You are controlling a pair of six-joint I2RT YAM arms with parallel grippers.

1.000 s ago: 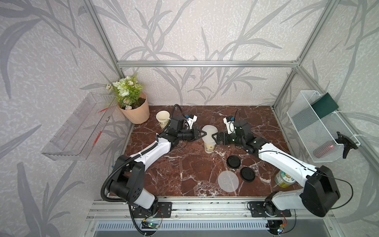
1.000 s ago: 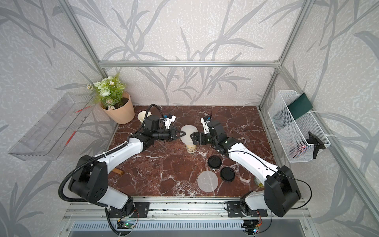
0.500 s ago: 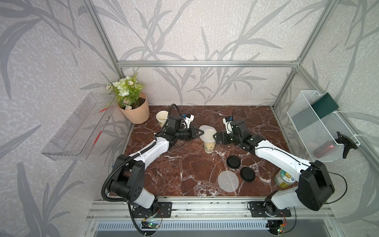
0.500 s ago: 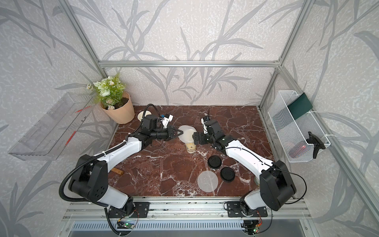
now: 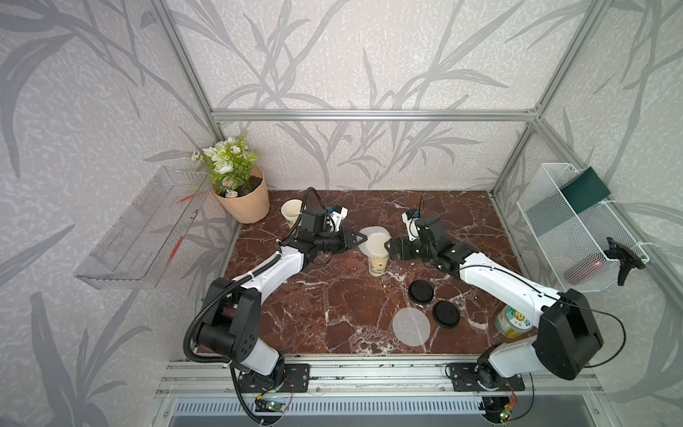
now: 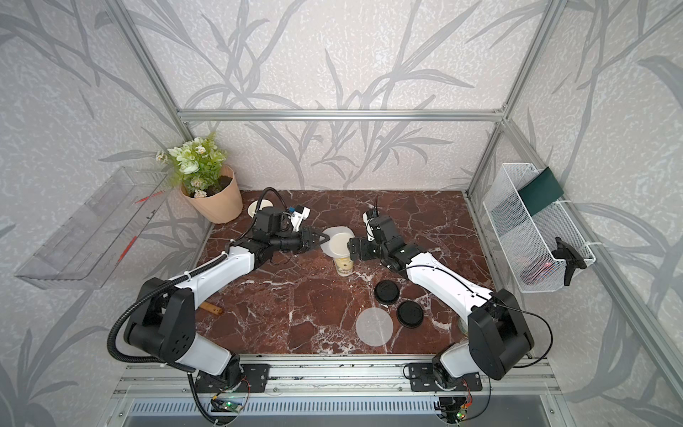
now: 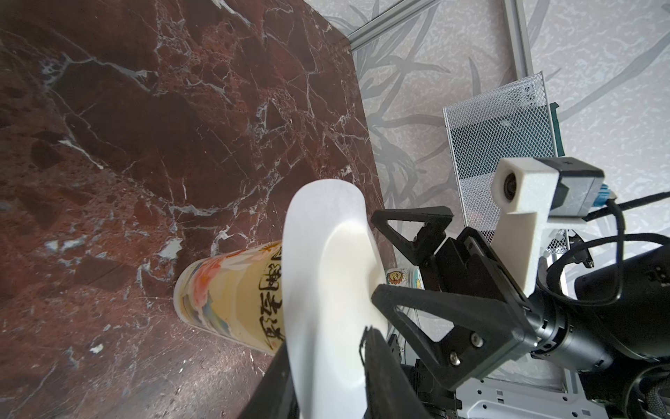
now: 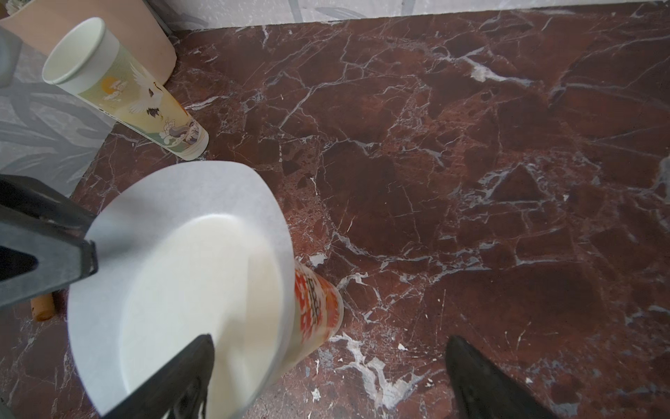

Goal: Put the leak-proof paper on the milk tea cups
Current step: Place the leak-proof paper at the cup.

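**Paper and cup.** One leak-proof paper disc (image 5: 375, 236) lies on the mouth of the centre cup (image 5: 377, 265). The disc is bowed rather than flat. It overhangs the rim further on the left arm's side and toward the back wall. The cup mouth shows through the sheet as a paler round. The cup stands upright near the middle of the marble table (image 5: 332, 307).

**Left gripper** (image 5: 360, 238). The jaws are slightly parted, with the near edge of the disc between them. The left wrist view shows a finger (image 7: 384, 366) on each side of the sheet. Whether a pad touches the sheet cannot be determined.

**Right gripper** (image 5: 388, 247). The jaws are spread wide and hold nothing. The gripper sits at the opposite side of the cup mouth. In the right wrist view, one finger (image 8: 174, 373) lies over the edge of the disc and the other stands over bare table.

**Remaining items.** The second disc (image 5: 411, 327) lies flat on the table near the front edge, apart from both cups. A black lid (image 5: 421, 292) and a second black lid (image 5: 446, 313) lie just beside it. The second cup (image 5: 291, 213) stands upright and uncovered at the back, beside the flower pot (image 5: 245, 201).
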